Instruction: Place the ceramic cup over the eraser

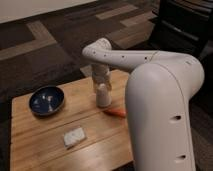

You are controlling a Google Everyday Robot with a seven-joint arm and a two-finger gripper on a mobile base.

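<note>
Toward the far right edge of the wooden table [35, 145], the gripper [102, 90] is reaching straight down onto the ceramic cup [104, 97], its jaws opening, while the eraser lies in plain view.

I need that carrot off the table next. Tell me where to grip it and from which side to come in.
Grip the carrot around its middle, coming straight down from above. It lies flat on the wooden table, long axis roughly left to right, so the fingers should close across its narrow width. The claw is just behind it, down at the white ceramic cup, so keep clear of that cup.
</note>
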